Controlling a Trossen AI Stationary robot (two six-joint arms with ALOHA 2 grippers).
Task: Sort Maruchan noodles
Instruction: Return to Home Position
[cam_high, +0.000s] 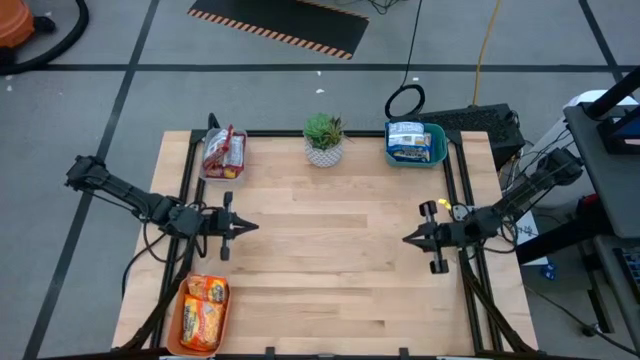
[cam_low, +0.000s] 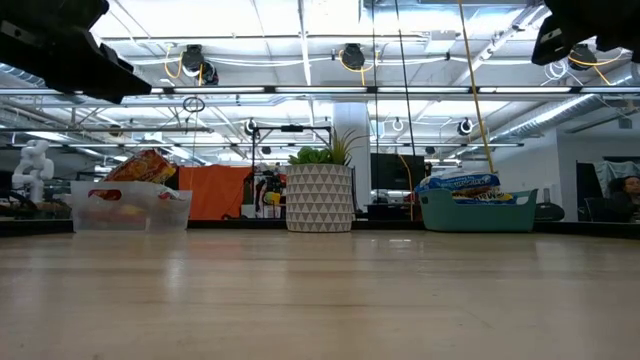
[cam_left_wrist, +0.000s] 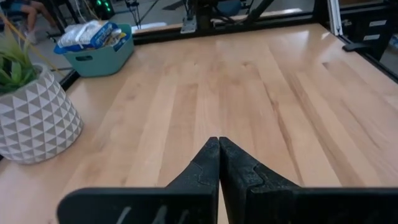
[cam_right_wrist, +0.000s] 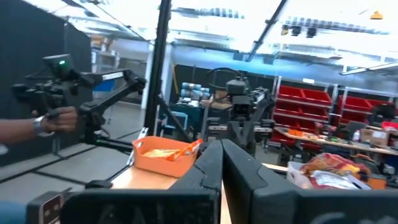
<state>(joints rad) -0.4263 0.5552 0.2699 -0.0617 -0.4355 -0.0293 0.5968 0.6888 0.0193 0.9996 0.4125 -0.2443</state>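
sorting reads as done. red noodle packets (cam_high: 222, 150) sit in the clear tray (cam_high: 222, 177) at the top-left corner of the high view. blue noodle packets (cam_high: 407, 138) are in the teal tray (cam_high: 440, 150) at top right. orange noodle packets (cam_high: 205, 305) are in the orange tray (cam_high: 197, 350) at bottom left. i see no packet outside a tray.

step in hand, by my judgement: park both arms. go slow. draw each arm back toward its own side and don't cross the middle of the table (cam_high: 340, 270). give the plant (cam_high: 324, 138) and the tray rims wide room. the left arm runs between the clear and orange trays, so watch its elbow there.

left gripper (cam_high: 250, 227): over the left part of the table, pointing inward. its wrist view shows the fingers pressed together tip to tip, clenched on nothing, with bare wood ahead.

right gripper (cam_high: 410, 239): over the right part, pointing inward, facing the left one and well apart from it. fingers likewise closed flush, empty. the low view shows both arms raised off the wood.
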